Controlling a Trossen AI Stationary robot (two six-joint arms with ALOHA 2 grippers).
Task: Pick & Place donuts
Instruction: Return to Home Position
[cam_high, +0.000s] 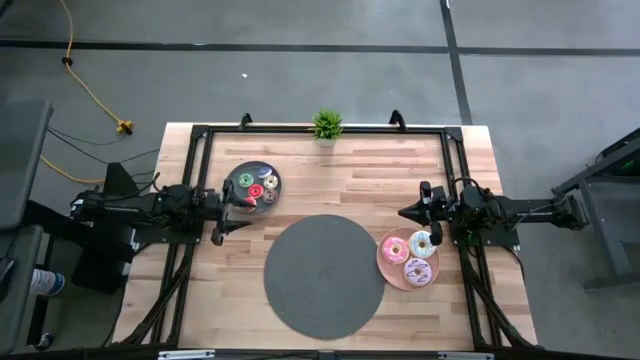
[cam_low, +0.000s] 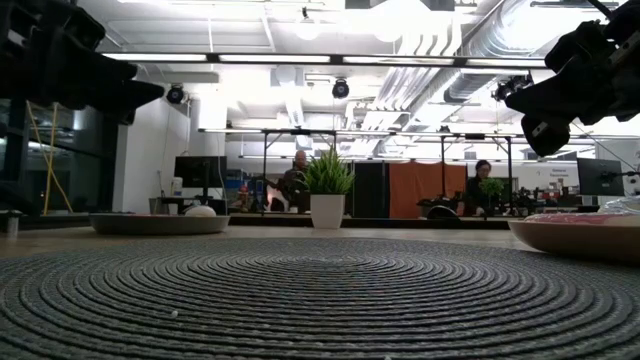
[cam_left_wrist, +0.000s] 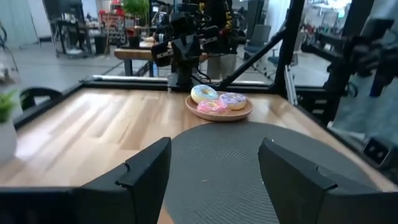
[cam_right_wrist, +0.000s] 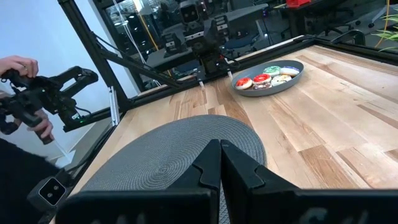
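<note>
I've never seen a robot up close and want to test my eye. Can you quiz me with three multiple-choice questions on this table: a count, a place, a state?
1. How many large donuts lie on the pink plate?
A. one
B. three
C. five

2. Where do the small donuts lie?
A. on the pink plate
B. on the dark grey plate
C. on the floor

3. How do the fingers of the left tool stand?
A. apart, empty
B. shut on a donut
C. shut, empty

Answers:
1 B: the high view shows a pink, a white and a lilac one there.
2 B: they sit together on that plate, near the left tool.
3 A: its wrist view shows a wide gap with nothing in it, while the right tool, at the table's right side, is shut.
</note>
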